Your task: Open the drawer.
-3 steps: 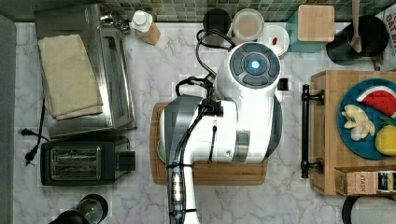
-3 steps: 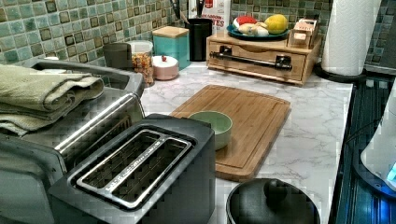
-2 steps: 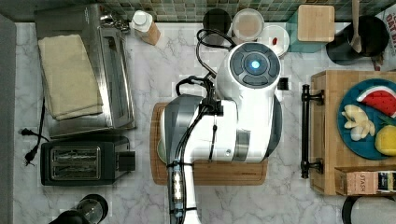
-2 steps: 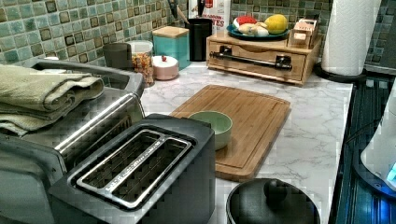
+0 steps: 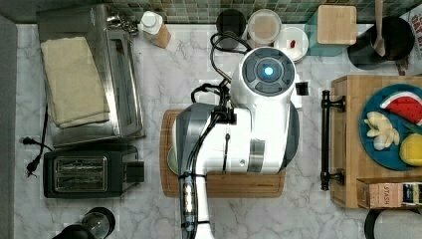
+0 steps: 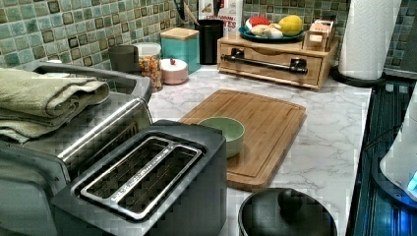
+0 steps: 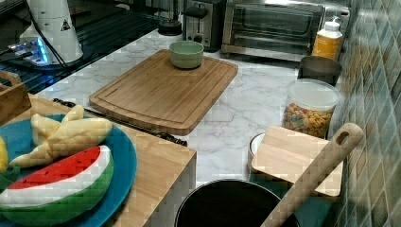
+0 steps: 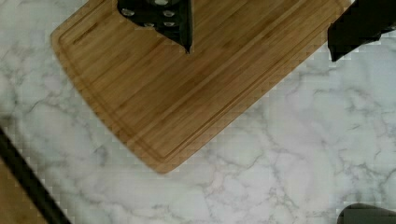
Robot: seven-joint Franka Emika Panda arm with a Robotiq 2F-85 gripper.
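Above the cutting board point(image 5: 224, 184) in the middle of the marble desk point(image 5: 164, 79), the white arm point(image 5: 249, 134) hangs with its wrist camera looking straight down. In the wrist view the pincer point(image 8: 266, 28) stands open: one dark finger point(image 8: 170, 21) over the board, the other point(image 8: 359, 30) over its edge, wide apart with nothing between them.

The drawer point(image 6: 268, 61) is shut, set in a low wooden box at the top view's right edge, under a blue plate of fruit point(image 5: 393, 124). Its black bar handle point(image 5: 326, 139) faces the arm across a strip of bare marble. In the top view the bar runs up and down the picture, square to the line from arm to drawer; in the left view it lies level across the drawer front point(image 6: 265, 64). In the wrist view a dark bar point(image 8: 28, 186) cuts slantwise across one corner, well apart from both fingers, and is probably this handle.

So the handle lies toward the top view's right of the pincer, and lower than the arm's present height. The coming move would likely call for travel that way and downward, with the fingers turned to straddle the bar across its length. The pull would then run back toward the top view's left, over the board, where the green bowl point(image 6: 223, 132) sits at the far end.
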